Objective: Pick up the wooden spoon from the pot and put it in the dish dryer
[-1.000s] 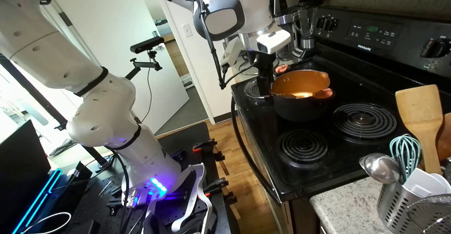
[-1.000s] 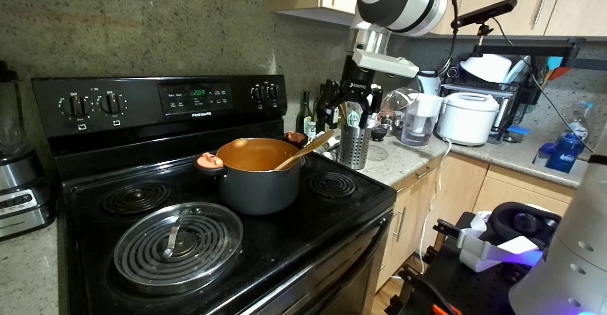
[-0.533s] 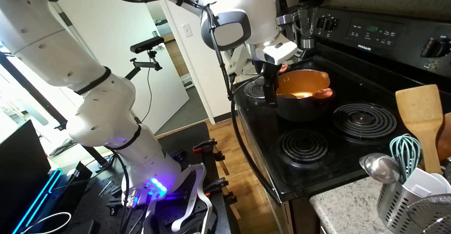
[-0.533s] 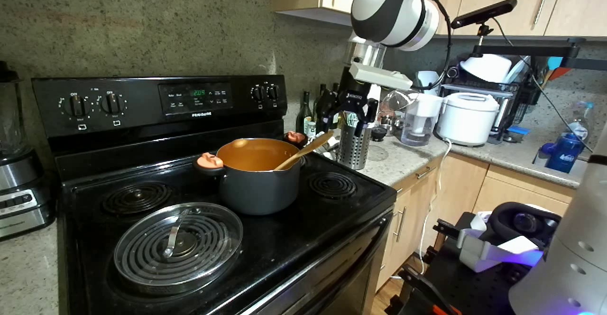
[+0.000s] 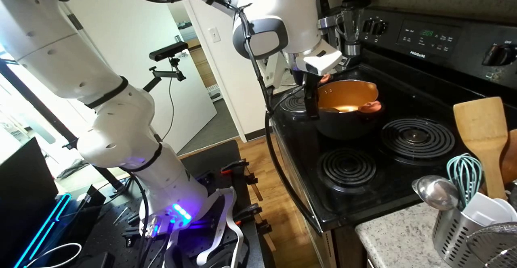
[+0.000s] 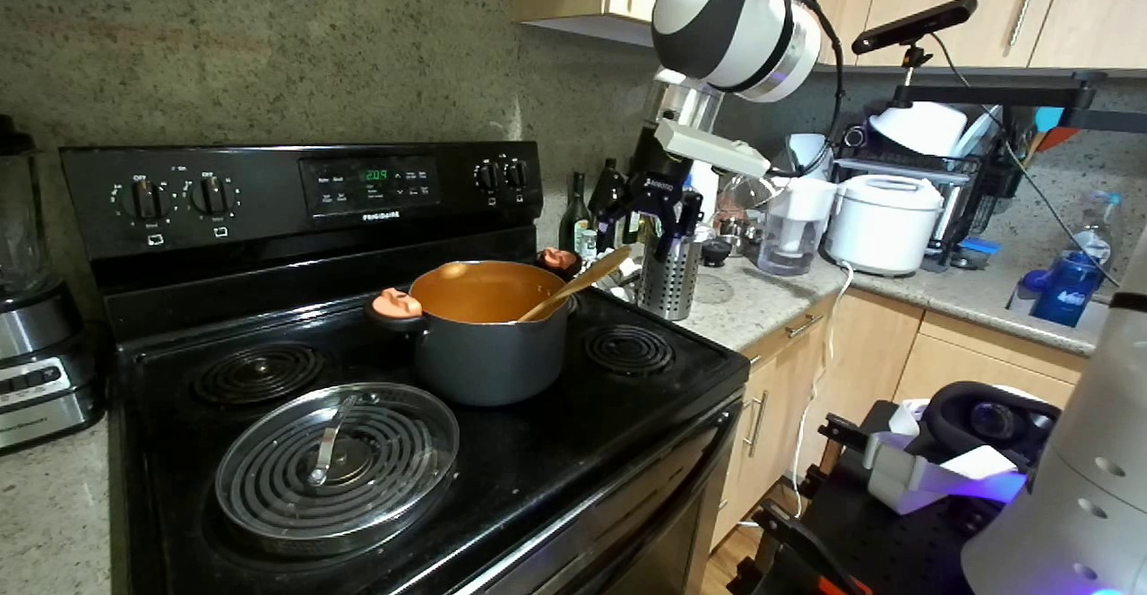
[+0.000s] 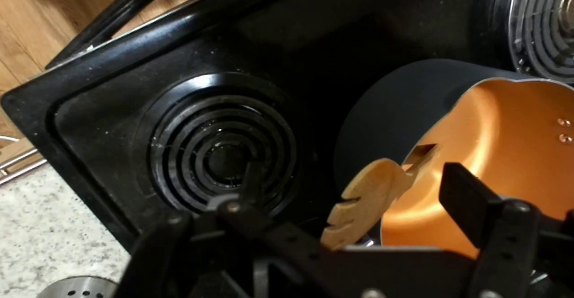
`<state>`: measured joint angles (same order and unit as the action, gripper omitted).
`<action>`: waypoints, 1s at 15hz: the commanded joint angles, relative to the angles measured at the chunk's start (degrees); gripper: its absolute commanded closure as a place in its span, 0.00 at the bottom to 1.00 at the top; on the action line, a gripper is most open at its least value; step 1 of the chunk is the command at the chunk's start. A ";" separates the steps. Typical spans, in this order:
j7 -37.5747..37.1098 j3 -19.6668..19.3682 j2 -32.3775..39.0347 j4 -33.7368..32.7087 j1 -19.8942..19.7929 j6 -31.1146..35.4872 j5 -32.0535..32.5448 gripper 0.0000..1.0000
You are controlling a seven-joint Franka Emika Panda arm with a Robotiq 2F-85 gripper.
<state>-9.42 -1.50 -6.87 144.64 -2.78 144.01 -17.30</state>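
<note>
Wooden spoon [image 7: 376,190] leans on the rim of the pot [image 7: 390,118] — lower end inside, notched end raised outside. The end effector [image 7: 353,172], wide and empty, stands near that end; in the wrist view the spoon shows between its jaws, touching neither. The spoon's long axis runs oblique to the closing line — rotation is probably required.

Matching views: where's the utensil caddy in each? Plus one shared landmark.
In an exterior view: utensil caddy at lower right, a metal ladle sticking up from it.
In an exterior view: right of centre, its upper part partly behind the jaws.
Wrist view: only part of its perforated metal top, at the bottom edge, left side.
Shared landmark: the pot with the orange inside, visible in all three.
</note>
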 commanded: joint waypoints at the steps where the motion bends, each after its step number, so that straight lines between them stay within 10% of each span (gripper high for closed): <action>1: -1.09 -0.30 0.64 -0.58 0.20 -0.56 0.55 0.00; 15: 11.08 -0.73 0.79 -1.05 3.38 0.23 -14.28 0.00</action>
<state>1.25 -1.55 -6.45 144.20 0.62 144.83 -30.40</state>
